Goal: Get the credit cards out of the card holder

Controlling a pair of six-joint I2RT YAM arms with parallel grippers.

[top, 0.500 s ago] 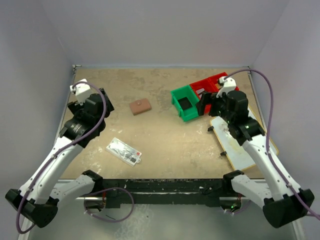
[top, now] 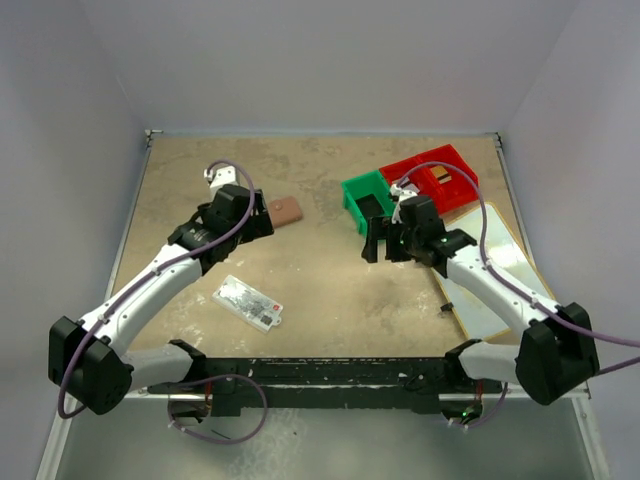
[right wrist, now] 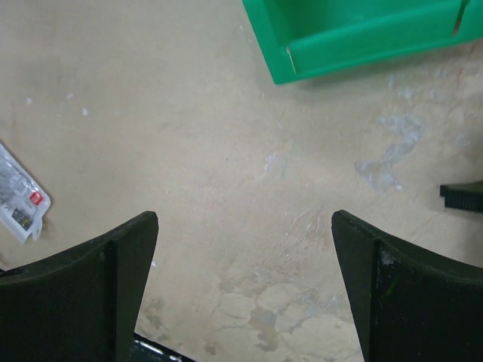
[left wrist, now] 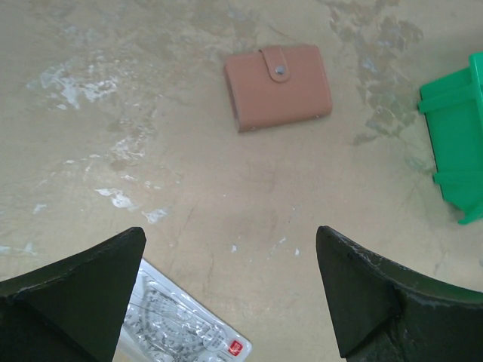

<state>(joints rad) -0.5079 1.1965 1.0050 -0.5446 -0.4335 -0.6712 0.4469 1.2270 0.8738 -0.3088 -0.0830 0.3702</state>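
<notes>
Both arms now reach inward, left gripper [left wrist: 230,235] and right gripper [right wrist: 245,220] wide open, empty; from eight o'clock of the holder [left wrist: 278,87], the left could shove it away.

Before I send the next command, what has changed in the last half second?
The left gripper swung right from the table's left edge and now hangs open just short of the card holder. The right gripper came leftward from the red bin and is open beside the green bin. Nothing gripped or released. Card holder, packet and bins stayed put.
</notes>
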